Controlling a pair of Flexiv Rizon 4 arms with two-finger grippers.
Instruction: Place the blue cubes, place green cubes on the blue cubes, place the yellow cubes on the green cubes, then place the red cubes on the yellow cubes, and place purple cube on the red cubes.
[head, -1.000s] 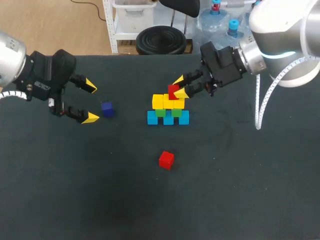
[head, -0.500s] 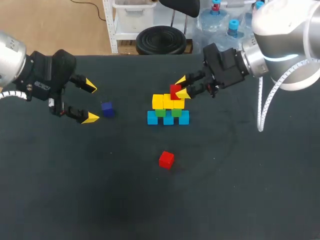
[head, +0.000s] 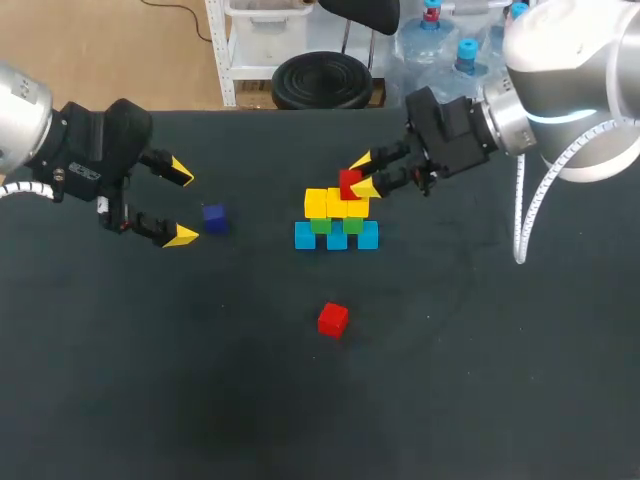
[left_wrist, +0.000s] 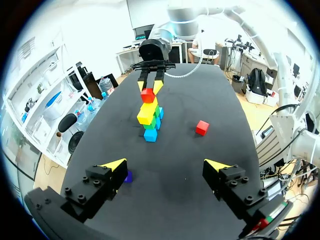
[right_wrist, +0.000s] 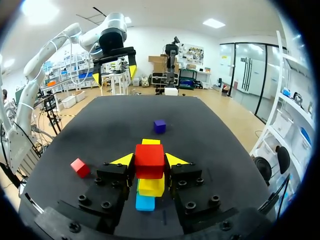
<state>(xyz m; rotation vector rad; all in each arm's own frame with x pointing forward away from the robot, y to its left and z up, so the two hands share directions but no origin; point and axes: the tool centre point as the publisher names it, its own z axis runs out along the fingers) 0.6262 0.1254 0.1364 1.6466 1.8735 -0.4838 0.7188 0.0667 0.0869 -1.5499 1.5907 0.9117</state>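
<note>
A pyramid stands mid-table: three blue cubes (head: 337, 238) at the bottom, two green cubes (head: 321, 225) on them, yellow cubes (head: 316, 203) on top. My right gripper (head: 360, 174) is shut on a red cube (head: 348, 183) just above the yellow row; in the right wrist view that red cube (right_wrist: 149, 161) sits between the fingers, over a yellow cube (right_wrist: 151, 186). A second red cube (head: 333, 319) lies loose in front of the stack. A purple cube (head: 214, 217) lies left of the stack. My left gripper (head: 170, 205) stands open beside the purple cube (left_wrist: 128, 176), holding nothing.
The dark table (head: 480, 380) has free room in front and to the right of the stack. The right arm's white cable (head: 520, 215) hangs over the table's right part.
My right gripper with the red cube shifted slightly to the right, then held still. The left arm and the cubes on the table have not moved.
</note>
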